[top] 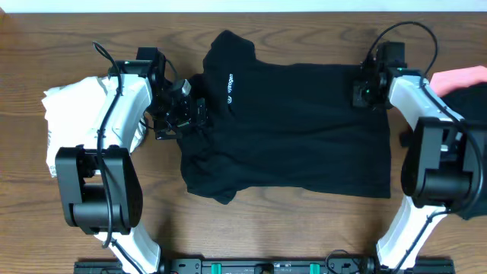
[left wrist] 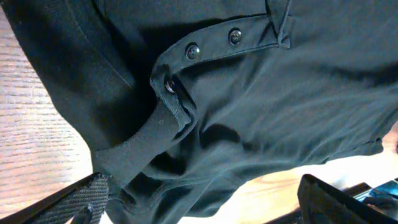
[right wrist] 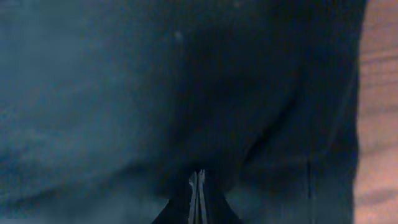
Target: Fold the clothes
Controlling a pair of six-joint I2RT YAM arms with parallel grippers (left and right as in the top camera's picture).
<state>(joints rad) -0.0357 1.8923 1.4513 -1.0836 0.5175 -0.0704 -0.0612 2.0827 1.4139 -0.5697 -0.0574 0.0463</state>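
Black short-sleeved fabric shirt (top: 289, 129) with a small white logo, spread across the brown wooden table (top: 304, 240) between the two sets of fingers. Lies mostly flat, rumpled at the end nearest the left fingers, smoother toward the right ones.

Left fingers (top: 186, 114) spread wide apart, gripping nothing, poised over the collar end of the shirt. Just beyond their tips in the left wrist view: the ribbed collar (left wrist: 143, 143) curled over, and the button placket (left wrist: 249, 38) with two dark round buttons (a third fastener half tucked under the fold). Bare table on either side of the cloth beside those fingers.

Right fingers (top: 364, 90) pressed together at the shirt's opposite end, on its far corner. In the right wrist view, the two tips (right wrist: 194, 186) meeting in a thin pale line with black cloth lying loose beneath them, closed on nothing. A strip of table off to one side of them, past the hem.

Crumpled white garment with grey print (top: 76, 114) behind the left fingers, under the left arm, apart from the shirt. Pink fabric piece (top: 460, 78) behind the right fingers, beside the right arm, not touching the shirt.
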